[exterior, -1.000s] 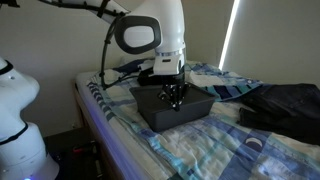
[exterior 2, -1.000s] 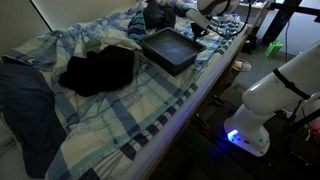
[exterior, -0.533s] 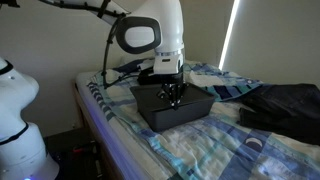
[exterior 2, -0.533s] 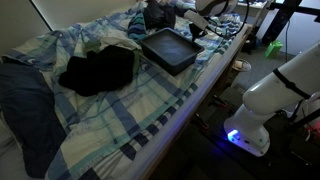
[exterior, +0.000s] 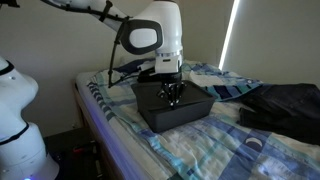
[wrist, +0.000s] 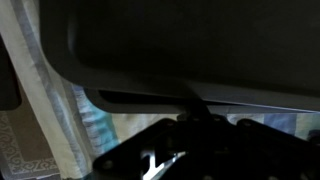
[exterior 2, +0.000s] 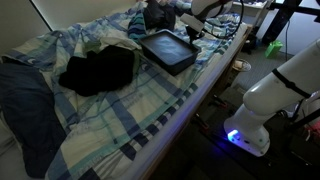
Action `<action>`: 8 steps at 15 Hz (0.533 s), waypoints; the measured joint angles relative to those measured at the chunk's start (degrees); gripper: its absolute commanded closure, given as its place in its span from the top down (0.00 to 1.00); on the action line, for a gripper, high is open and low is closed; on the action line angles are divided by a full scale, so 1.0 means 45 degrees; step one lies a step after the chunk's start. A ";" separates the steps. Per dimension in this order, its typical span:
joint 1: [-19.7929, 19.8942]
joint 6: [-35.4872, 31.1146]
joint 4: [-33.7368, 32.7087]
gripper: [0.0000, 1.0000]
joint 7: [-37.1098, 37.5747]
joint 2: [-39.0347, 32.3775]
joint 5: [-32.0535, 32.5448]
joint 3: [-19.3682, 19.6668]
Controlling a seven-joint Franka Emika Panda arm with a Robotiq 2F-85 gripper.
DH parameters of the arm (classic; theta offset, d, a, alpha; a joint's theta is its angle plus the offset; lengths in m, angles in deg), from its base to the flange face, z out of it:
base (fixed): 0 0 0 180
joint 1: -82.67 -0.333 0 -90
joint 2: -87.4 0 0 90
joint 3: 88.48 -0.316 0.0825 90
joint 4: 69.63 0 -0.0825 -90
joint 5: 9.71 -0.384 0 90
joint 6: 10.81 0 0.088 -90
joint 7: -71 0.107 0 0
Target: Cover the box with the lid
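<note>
The lid (exterior 2: 168, 50), a flat dark grey panel with a raised rim, sits tilted over the box on the plaid bed. In an exterior view the box (exterior: 168, 118) shows its dark flared walls under the lid. My gripper (exterior: 173, 97) is shut on the lid's edge at its far side, also seen in an exterior view (exterior 2: 192, 33). In the wrist view the lid (wrist: 190, 45) fills the top of the picture, and its edge sits at the dark fingers (wrist: 195, 112). I cannot tell whether the lid sits flush on the box.
A dark cloth bundle (exterior 2: 95, 70) lies on the blanket beside the box and also shows in an exterior view (exterior: 285, 105). The bed's edge (exterior 2: 200, 95) runs close by the box. A white machine (exterior 2: 265, 100) stands on the floor next to the bed.
The lid looks much the same, with the gripper still on its edge. The arm has moved very little.
</note>
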 measured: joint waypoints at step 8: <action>0.0020 0.0135 -0.0250 0.03 0.1294 -0.0135 0.0849 0.0033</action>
